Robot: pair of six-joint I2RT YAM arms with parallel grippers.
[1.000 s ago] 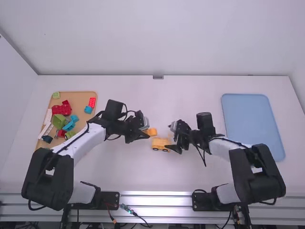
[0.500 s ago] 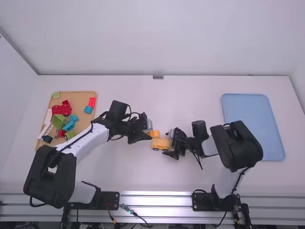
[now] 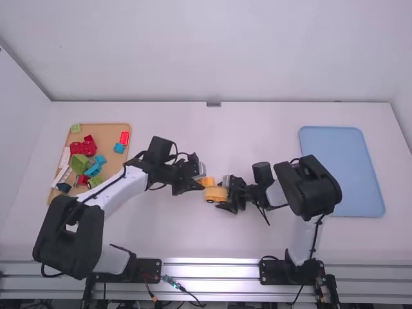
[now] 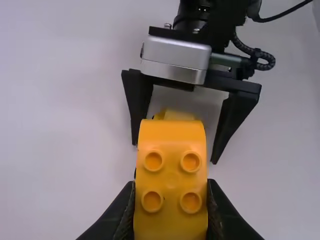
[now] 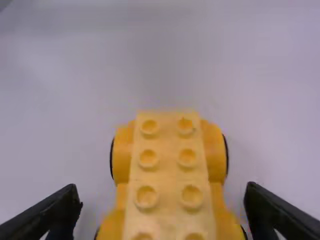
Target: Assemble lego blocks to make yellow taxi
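Observation:
In the high view, my left gripper (image 3: 202, 183) is shut on an orange-yellow block (image 3: 208, 181), close by the yellow car base (image 3: 214, 194) on the table. My right gripper (image 3: 223, 197) stands open at the car base's right end. The left wrist view has the four-studded block (image 4: 171, 175) pinched in my left gripper (image 4: 171, 212), hiding most of the car base behind it. Seen from the right wrist, the studded car base (image 5: 167, 175) lies between the spread fingers of my right gripper (image 5: 162, 210), with gaps on both sides.
A brown tray (image 3: 111, 132) of red, green, blue and white blocks stands on the left of the table. A light blue tray (image 3: 341, 170) lies at the right.
My right gripper has moved left along the car base, its arm folding inward. The left gripper, holding the block, has shifted slightly right, then stayed nearly still.

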